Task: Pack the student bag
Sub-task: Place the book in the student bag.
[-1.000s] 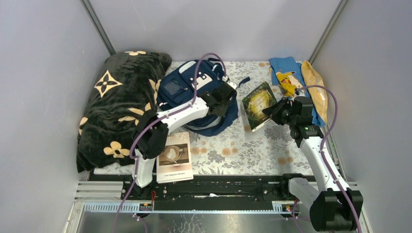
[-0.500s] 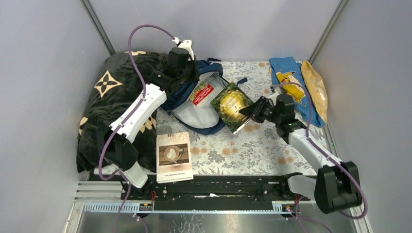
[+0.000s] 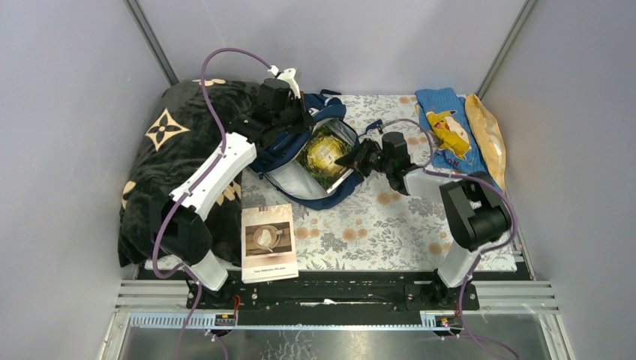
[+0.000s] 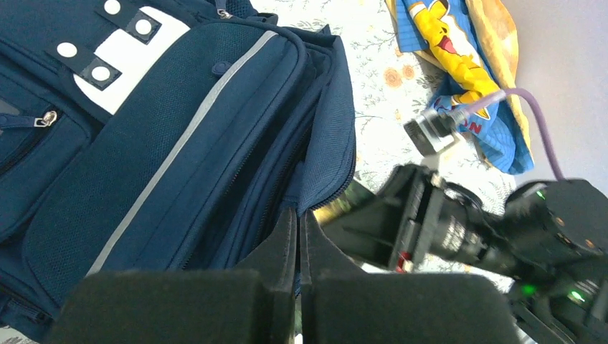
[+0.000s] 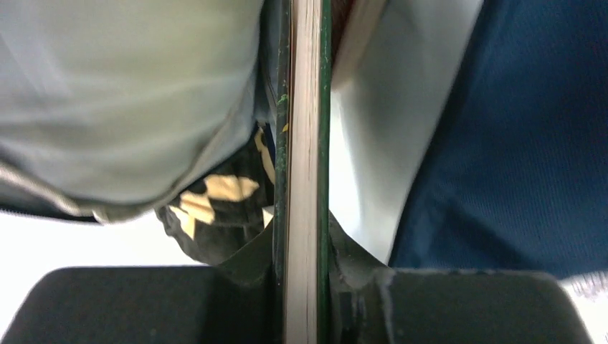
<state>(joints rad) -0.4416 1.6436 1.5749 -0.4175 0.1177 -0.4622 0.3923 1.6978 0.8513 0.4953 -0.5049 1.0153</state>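
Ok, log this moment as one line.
stage: book insertion | left gripper: shut on student bag flap, holding it open | right gripper: shut on green book, partly inside bag | white book: outside bag

- Left arm [image 3: 214, 169]: white links, black joints.
- Right arm [image 3: 471, 214]: the same white shells and chunky black motor housings.
- Purple cable [image 3: 225, 54] runs along each arm (small green lights [image 4: 528, 289] glow on the right one).
- Fingers [image 4: 179, 308]: matte black pads.

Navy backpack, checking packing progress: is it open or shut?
Open. The left gripper grips the flap of the navy blue fabric backpack; grey lining shows, the green book in the right gripper partly inside.
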